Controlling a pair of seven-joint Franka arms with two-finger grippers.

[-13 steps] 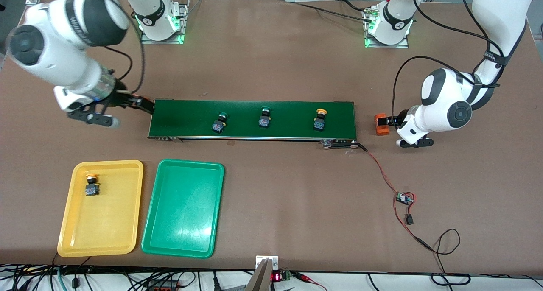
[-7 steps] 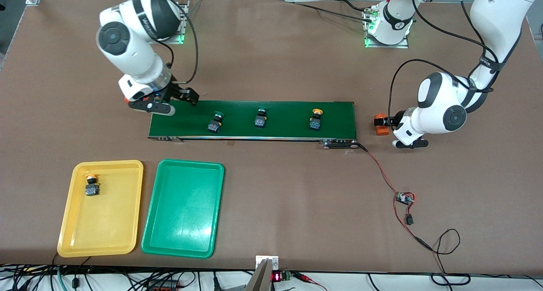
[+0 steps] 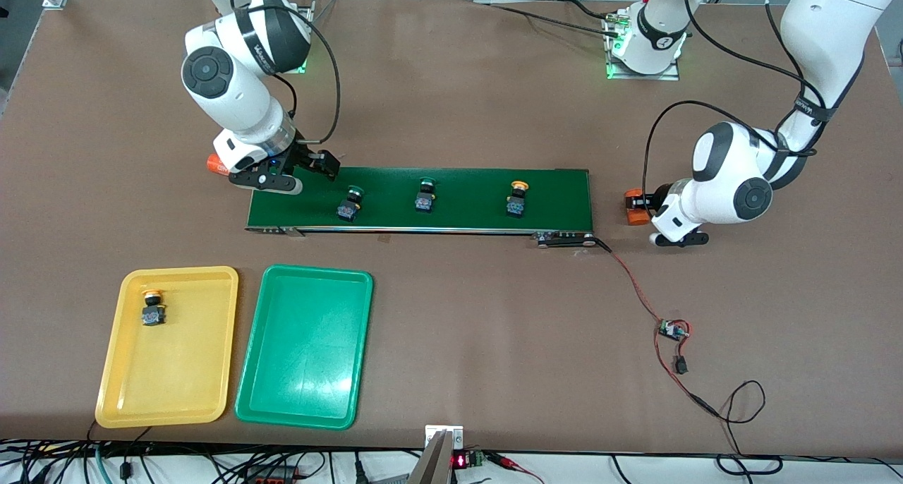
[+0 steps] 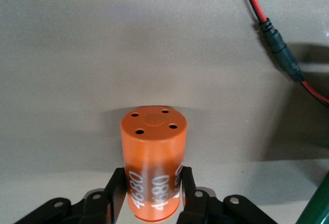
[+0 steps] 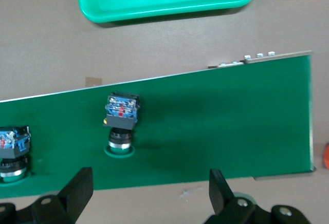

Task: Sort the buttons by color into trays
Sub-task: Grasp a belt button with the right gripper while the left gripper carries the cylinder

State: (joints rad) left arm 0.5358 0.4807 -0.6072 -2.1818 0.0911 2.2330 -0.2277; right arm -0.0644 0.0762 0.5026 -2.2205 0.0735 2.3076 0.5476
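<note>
Front view: right gripper (image 3: 308,172) hovers over belt (image 3: 465,219) at right arm's end, jaws wide, empty. Nearest green button (image 3: 349,203) lies on belt just beside gripper, toward left arm's end; body nearer front camera, cap farther. Second green button (image 3: 425,195) and yellow button (image 3: 517,198) farther along belt. Green tray (image 3: 247,371) empty; yellow tray (image 3: 116,392) holds yellow-capped button (image 3: 152,309). Left gripper (image 3: 645,212) off belt's other end, clamped on orange cylinder (image 4: 153,167). Right arm nearer; likely next pick.
</note>
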